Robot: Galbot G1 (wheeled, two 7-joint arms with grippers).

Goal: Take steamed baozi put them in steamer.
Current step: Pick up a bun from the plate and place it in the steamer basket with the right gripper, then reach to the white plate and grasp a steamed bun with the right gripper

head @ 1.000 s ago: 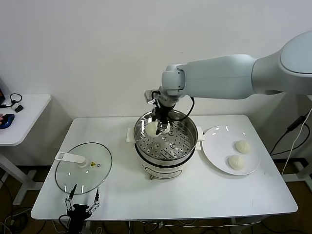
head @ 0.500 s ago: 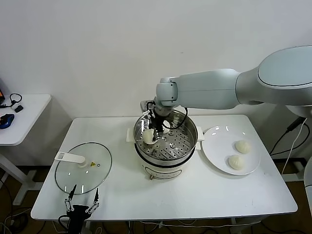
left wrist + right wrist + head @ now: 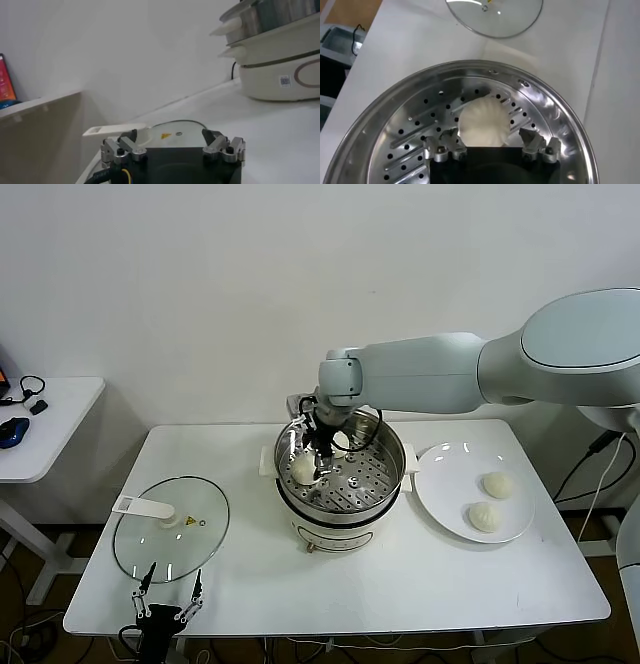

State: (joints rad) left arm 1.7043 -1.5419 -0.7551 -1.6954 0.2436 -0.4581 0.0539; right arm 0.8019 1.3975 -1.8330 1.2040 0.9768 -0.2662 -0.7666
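The steamer [image 3: 385, 474] stands mid-table, a shiny steel pot with a perforated tray [image 3: 415, 130]. My right gripper [image 3: 318, 456] reaches down into it on the side toward the lid. One baozi [image 3: 303, 470] lies on the tray between the spread fingers; in the right wrist view the baozi [image 3: 484, 121] sits just ahead of my right gripper [image 3: 490, 142], with a gap at one finger. Two more baozi [image 3: 497, 484] [image 3: 486, 516] lie on the white plate [image 3: 450, 484]. My left gripper [image 3: 166, 602] is open and parked at the table's front edge.
The glass lid [image 3: 170, 529] with a white handle lies flat on the left of the table, just beyond the left gripper; it also shows in the left wrist view [image 3: 172, 131] and the right wrist view [image 3: 495, 15]. A small side table [image 3: 50, 414] stands at far left.
My right gripper has moved left and down inside the steamer with the baozi. The baozi now rests on the tray and the fingers stand apart from it. The left arm has not moved.
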